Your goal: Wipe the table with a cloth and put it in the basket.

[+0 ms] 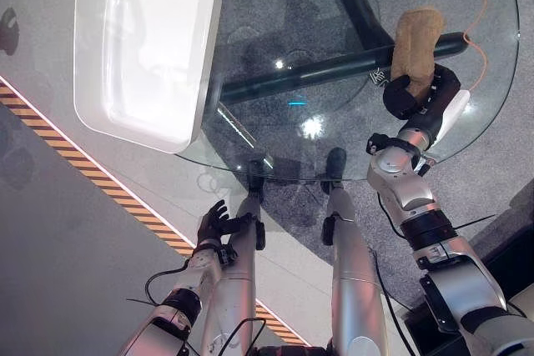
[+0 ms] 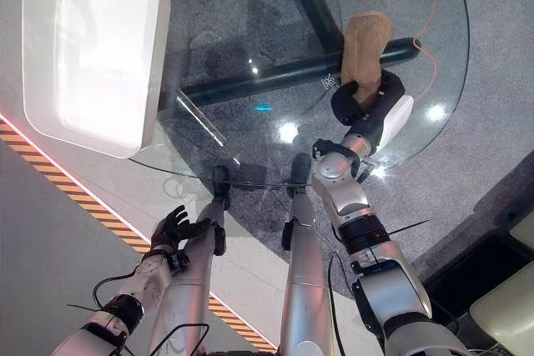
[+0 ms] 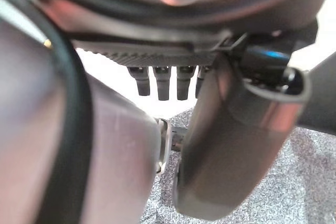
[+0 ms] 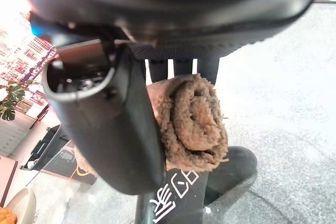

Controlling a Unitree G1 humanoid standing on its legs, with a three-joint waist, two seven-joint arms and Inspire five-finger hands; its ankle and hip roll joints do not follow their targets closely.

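Left hand (image 1: pixel 214 223) low and nearest, off the near edge of the glass table (image 1: pixel 350 135), well apart from it, fingers straight and spread, holding nothing; fingers (image 3: pixel 161 82) in a relaxed row in the left wrist view. Striped floor line (image 1: pixel 100 181) just beyond that hand, running slantwise past the table's near-left side.

Farther in, right hand (image 1: pixel 415 93) over the table's right part, inside the rim, fingers and thumb curled round a brown cloth (image 1: pixel 415 39). Cloth rolled into a thick bundle, seen end-on in the right wrist view as a spiral of brown terry (image 4: pixel 195 124) pinched between the dark thumb and the fingers behind it. From the head views, cloth sticking out past the hand toward the table's far side, lying on or just above the glass; contact with the glass not clear.

Under the glass, a dark bar of the table's frame (image 1: pixel 317 68) crossing beneath the cloth and hand. White basket (image 1: pixel 142 43), a rounded rectangular tub, at the table's left edge, overlapping the rim, well apart from the cloth. Orange cable (image 1: pixel 480 14) looping on the glass at the table's far-right side, inside the rim.
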